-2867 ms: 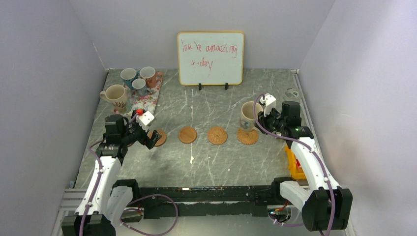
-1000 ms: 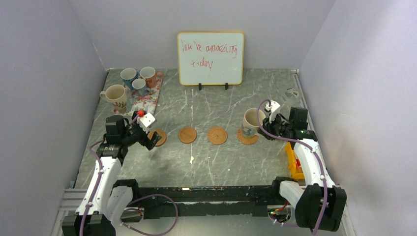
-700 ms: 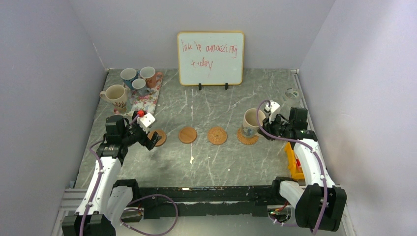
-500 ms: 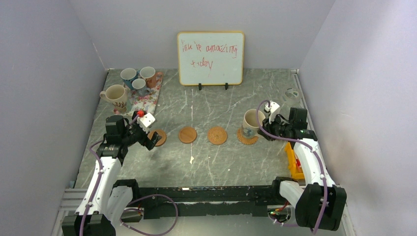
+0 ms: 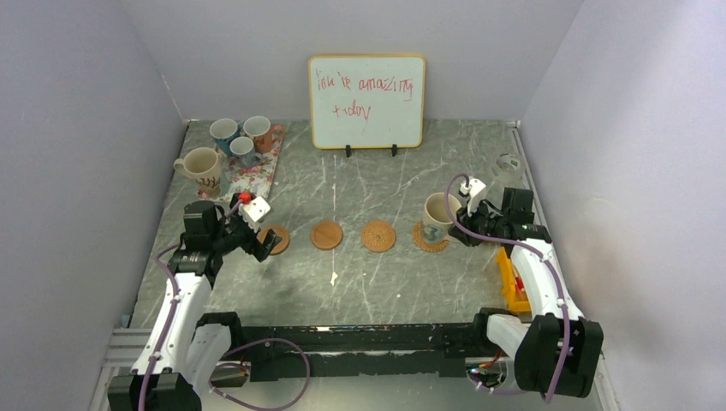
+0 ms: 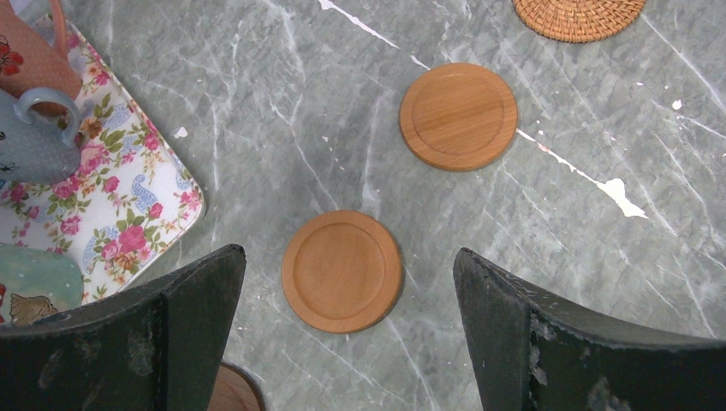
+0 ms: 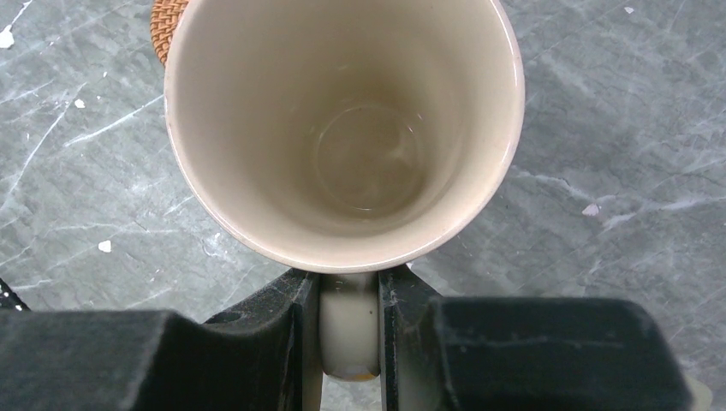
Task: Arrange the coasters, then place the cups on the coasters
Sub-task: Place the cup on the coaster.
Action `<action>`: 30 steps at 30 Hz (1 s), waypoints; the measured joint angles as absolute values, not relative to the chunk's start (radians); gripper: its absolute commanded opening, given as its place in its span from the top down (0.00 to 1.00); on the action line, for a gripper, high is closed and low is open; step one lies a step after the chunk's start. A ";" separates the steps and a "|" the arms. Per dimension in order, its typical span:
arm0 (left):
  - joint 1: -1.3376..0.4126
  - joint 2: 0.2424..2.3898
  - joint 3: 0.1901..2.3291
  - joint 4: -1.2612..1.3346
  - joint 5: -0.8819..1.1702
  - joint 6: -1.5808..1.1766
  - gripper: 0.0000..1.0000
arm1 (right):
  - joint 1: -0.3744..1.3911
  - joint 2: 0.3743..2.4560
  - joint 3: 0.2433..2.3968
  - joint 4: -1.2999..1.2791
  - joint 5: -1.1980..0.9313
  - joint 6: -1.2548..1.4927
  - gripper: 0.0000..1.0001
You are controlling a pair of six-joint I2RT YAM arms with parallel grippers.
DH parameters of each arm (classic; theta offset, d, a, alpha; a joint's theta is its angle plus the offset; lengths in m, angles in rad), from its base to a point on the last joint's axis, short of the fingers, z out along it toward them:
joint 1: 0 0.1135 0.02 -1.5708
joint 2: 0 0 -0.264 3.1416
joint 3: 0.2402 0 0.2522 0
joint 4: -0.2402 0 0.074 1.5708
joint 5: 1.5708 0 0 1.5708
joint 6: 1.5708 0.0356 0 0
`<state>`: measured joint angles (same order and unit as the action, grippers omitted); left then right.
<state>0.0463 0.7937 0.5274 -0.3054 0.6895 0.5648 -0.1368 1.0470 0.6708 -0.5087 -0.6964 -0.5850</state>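
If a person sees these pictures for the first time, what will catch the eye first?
Probably the whiteboard with red handwriting, standing at the back centre. Next, the right hand gripping the handle of a cream mug over the rightmost coaster. Four more mugs cluster on and beside the floral tray at the back left.

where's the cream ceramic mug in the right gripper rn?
Top view, right side: the cream ceramic mug sits over the woven round coaster, in front and right of the whiteboard, its handle clamped in the right gripper.
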 measured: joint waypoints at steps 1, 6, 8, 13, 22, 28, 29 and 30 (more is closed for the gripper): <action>0.046 0.794 0.527 -0.305 0.689 0.565 0.04 | -0.136 1.049 0.671 -0.509 -0.695 -0.585 1.00; 0.046 0.794 0.527 -0.305 0.690 0.565 0.04 | -0.133 1.050 0.671 -0.508 -0.686 -0.585 1.00; 0.046 0.794 0.527 -0.305 0.690 0.565 0.04 | -0.131 1.050 0.670 -0.507 -0.684 -0.585 1.00; 0.046 0.794 0.527 -0.305 0.692 0.565 0.04 | -0.125 1.050 0.660 -0.506 -0.679 -0.585 0.99; 0.046 0.794 0.527 -0.305 0.692 0.565 0.04 | -0.116 1.050 0.659 -0.498 -0.669 -0.585 0.98; 0.047 0.793 0.527 -0.305 0.692 0.565 0.04 | -0.111 1.050 0.655 -0.484 -0.662 -0.584 0.98; 0.046 0.793 0.527 -0.305 0.692 0.565 0.04 | -0.109 1.050 0.653 -0.482 -0.661 -0.584 0.98; 0.046 0.793 0.527 -0.305 0.692 0.565 0.04 | -0.107 1.050 0.651 -0.479 -0.660 -0.584 0.98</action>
<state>0.0463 0.7933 0.5274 -0.3054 0.6922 0.5648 -0.1074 1.0496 0.6506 -0.4793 -0.6598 -0.5842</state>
